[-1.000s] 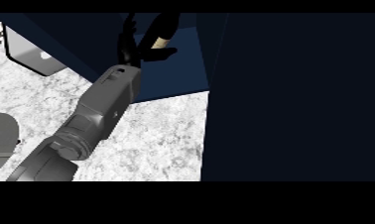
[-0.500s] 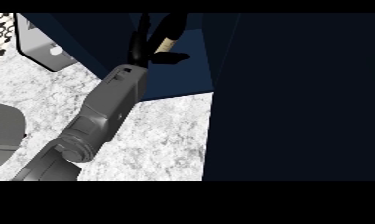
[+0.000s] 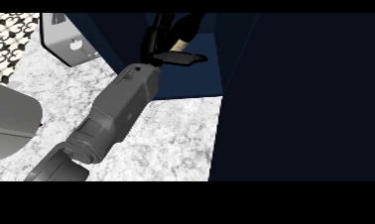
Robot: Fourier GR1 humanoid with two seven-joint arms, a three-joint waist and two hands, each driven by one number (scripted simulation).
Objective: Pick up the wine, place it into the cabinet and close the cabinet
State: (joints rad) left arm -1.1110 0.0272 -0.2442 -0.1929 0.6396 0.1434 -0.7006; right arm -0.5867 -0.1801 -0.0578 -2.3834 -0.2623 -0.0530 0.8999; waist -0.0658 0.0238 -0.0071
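The wine (image 3: 179,43) is a dark bottle with a cream label, standing tilted inside the open dark blue cabinet (image 3: 192,80). My right hand (image 3: 162,44) is open beside it, fingers extended along its left side and the thumb crossing below the label. Its grey forearm (image 3: 121,106) reaches in from the lower left over the counter. The bottle's lower part is hidden behind the hand. The left hand does not show; only a grey rounded piece of arm (image 3: 15,119) sits at the left edge.
The cabinet's open door (image 3: 293,99) fills the right side as a tall dark panel. A grey box-like appliance (image 3: 70,44) stands at the upper left beside a patterned wall (image 3: 15,34). White speckled counter (image 3: 172,136) lies below the cabinet.
My view has turned left, and the wine has stayed about where it was in the cabinet. More of the appliance and the patterned wall shows at the left.
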